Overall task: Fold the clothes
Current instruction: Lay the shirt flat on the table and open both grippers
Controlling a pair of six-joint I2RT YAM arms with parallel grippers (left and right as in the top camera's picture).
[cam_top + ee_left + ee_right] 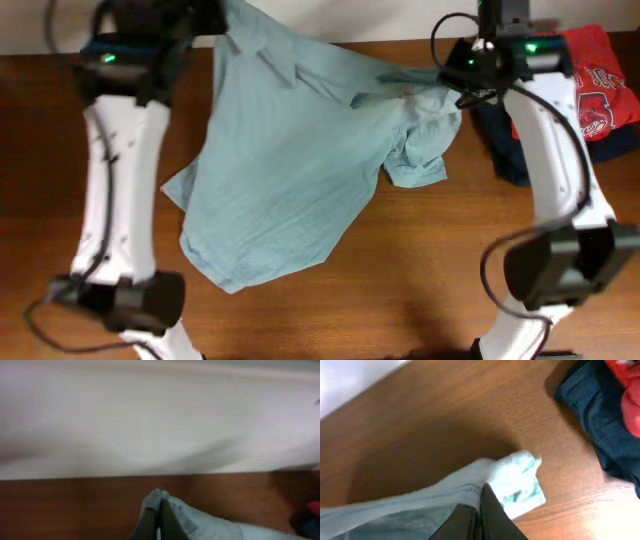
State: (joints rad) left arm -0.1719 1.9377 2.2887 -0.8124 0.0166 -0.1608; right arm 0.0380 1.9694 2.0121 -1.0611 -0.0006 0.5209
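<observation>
The sage T-shirt (pixel 290 150) spreads wrinkled across the middle of the table (pixel 400 290), its hem toward 7 o'clock. The left gripper (pixel 159 510) pinches its fabric at 12 o'clock, the right gripper (pixel 479 505) at 3 o'clock, both pressed tight on cloth. Farther out at 3 o'clock lies a navy garment (pixel 505 145), with a red shirt (pixel 600 80) partly on it.

T-shirt (pixel 290 170): thin wrinkled matt cloth | table (pixel 400 290): smooth wood

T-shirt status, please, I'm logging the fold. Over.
Left gripper shut on T-shirt. Right gripper shut on it too. T-shirt spread, wrinkled, not folded. Navy garment, red shirt close on right.
</observation>
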